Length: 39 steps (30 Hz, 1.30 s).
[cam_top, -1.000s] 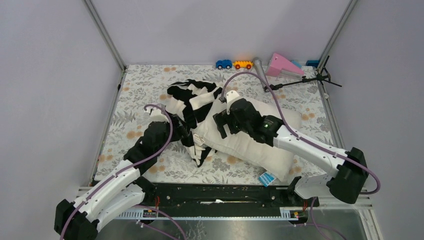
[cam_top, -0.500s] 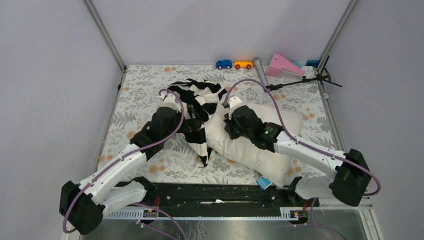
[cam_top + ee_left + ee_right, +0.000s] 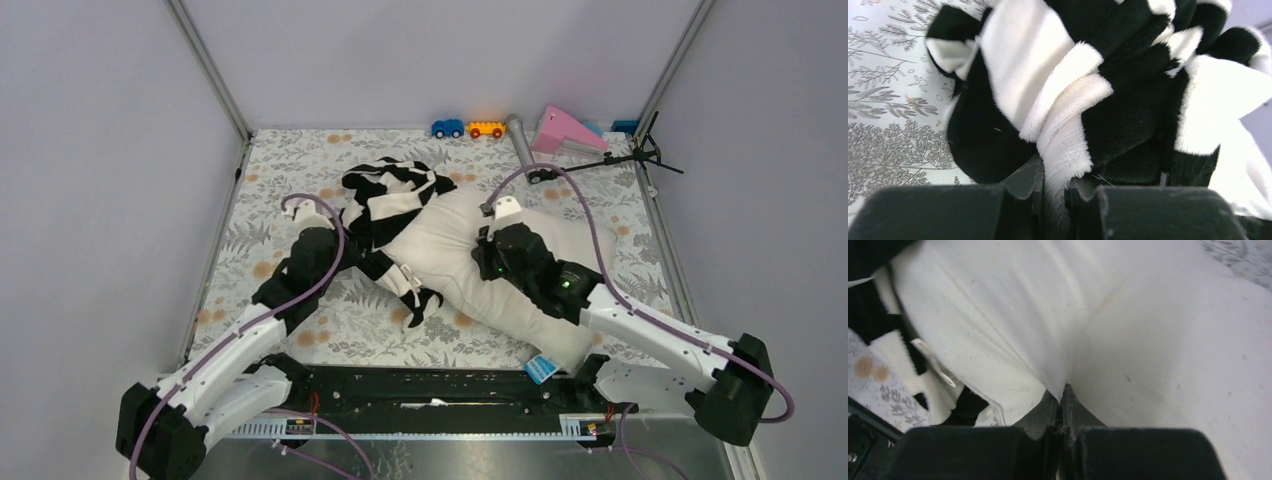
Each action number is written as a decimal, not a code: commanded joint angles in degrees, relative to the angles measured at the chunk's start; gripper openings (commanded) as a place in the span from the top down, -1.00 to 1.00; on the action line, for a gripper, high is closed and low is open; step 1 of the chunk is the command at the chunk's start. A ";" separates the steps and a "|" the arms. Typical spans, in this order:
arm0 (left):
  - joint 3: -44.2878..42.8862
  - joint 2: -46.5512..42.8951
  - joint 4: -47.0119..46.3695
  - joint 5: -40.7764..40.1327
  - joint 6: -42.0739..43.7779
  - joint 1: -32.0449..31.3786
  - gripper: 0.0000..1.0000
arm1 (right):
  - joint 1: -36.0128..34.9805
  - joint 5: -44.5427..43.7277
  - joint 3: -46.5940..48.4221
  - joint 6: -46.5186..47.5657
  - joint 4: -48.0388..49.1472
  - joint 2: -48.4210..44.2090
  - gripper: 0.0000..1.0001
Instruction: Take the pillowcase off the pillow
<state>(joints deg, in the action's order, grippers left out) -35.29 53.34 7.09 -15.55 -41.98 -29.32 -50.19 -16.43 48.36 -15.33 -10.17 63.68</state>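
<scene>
Top external view: the pillow (image 3: 450,245) lies slantwise on the floral table cover (image 3: 280,170), running from centre frame towards the lower right. The pillowcase (image 3: 385,195) is bunched at the pillow's upper-left end, and a striped tail trails down along the pillow's lower-left edge. Most of the cream pillow is bare. Whether its upper-left corner sits inside the cover cannot be told, since folds pile over it. The left arm (image 3: 250,335) reaches in from the lower left to the striped heap. The right arm (image 3: 640,320) reaches in from the lower right and lies over the pillow, hiding part of it. In this view both sets of fingertips are concealed beneath the wrist housings.

Left wrist view: the left gripper (image 3: 1055,192), at bottom centre, has its fingers pressed together on a twisted white fold of the pillowcase. Black and white folds rise above the fingers and fill most of the frame, and the table cover shows only along the left edge. The fingertips are buried in the pile.

Right wrist view: the right gripper (image 3: 1062,407), at lower centre, pinches a ridge of pillow fabric, with creases radiating upward from the pinch. Cream fabric fills nearly the whole frame, and scraps of striped cover appear at the left edge. The picture is soft and slightly blurred.
</scene>
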 commanded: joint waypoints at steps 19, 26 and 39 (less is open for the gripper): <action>8.00 -23.72 5.73 -28.72 -12.77 3.59 1.00 | 18.31 -30.99 -13.48 -17.95 -3.48 -41.55 1.00; 8.13 -23.56 5.32 -28.57 -12.75 3.59 1.00 | 18.37 -30.29 -15.62 -15.66 0.12 -46.25 1.00; 3.51 -14.64 -1.69 -12.14 -2.73 3.57 1.00 | 18.34 3.23 -9.20 -7.79 4.28 -26.30 -0.30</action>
<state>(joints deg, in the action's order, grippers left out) -27.46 36.91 10.33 -33.82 -48.77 -25.91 -31.77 -28.18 34.65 -25.74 -12.75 33.43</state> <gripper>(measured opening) 0.121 0.376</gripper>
